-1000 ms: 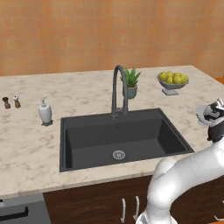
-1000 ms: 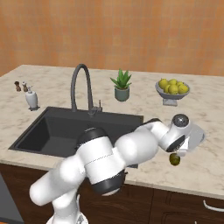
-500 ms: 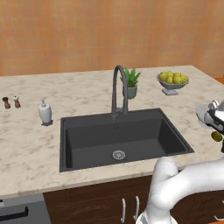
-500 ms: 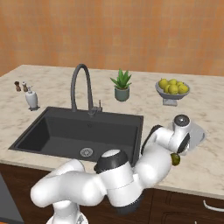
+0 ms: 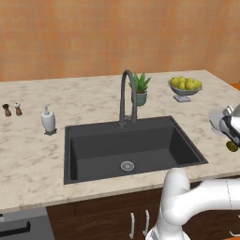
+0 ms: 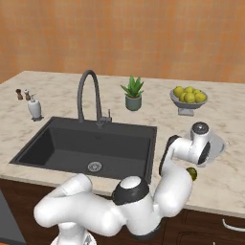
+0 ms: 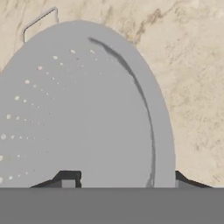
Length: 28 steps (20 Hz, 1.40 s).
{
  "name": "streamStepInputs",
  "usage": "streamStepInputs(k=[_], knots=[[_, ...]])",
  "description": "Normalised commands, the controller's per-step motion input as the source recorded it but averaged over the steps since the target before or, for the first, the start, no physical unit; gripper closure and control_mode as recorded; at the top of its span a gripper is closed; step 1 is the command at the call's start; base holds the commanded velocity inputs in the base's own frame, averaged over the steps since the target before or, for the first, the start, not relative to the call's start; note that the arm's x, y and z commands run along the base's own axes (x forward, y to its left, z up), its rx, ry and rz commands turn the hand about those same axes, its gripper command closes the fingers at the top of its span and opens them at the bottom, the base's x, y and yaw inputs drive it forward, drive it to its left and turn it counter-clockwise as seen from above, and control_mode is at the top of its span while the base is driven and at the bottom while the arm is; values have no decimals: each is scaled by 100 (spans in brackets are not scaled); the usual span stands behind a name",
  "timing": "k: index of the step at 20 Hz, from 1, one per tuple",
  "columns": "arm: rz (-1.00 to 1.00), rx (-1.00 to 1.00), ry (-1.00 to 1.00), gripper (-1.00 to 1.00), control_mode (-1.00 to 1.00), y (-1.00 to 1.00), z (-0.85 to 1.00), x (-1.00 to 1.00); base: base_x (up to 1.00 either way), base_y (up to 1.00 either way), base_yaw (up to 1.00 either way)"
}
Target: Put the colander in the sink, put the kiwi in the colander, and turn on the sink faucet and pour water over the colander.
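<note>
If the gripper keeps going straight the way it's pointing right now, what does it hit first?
Most likely the colander. In the hand view the gripper points into its perforated white bowl, one finger to each side of the rim. How far off the surface lies is hard to judge.

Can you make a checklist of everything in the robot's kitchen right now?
Surface: marble counter, brown cabinets below.
Colander: on the counter right of the sink, not yet in it.
Kiwi: on the counter by the colander, beside the arm.
Sink: nothing inside but the drain.
Faucet: no water seen.
Clutter: bowl of lemons, potted plant, soap bottle, two small shakers.
Gripper: at the colander, its rim between the jaws; open or shut, can't tell.
Cables: nothing seen.
Surroundings: orange wall.
</note>
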Motion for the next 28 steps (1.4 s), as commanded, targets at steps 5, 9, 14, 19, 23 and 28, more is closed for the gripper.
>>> streamStepInputs(k=[5,9,14,19,23,28], knots=[[10,-9,1,100,-100,19,-28,0,0,0,0],[14,-7,-1,100,-100,31,-12,2,0,0,0],[17,10,-62,100,-100,36,31,-28,0,0,0],[16,7,-41,100,-100,77,65,-31,0,0,0],[0,0,12,100,-100,100,79,-27,0,0,0],[0,0,30,100,-100,99,72,-36,0,0,0]])
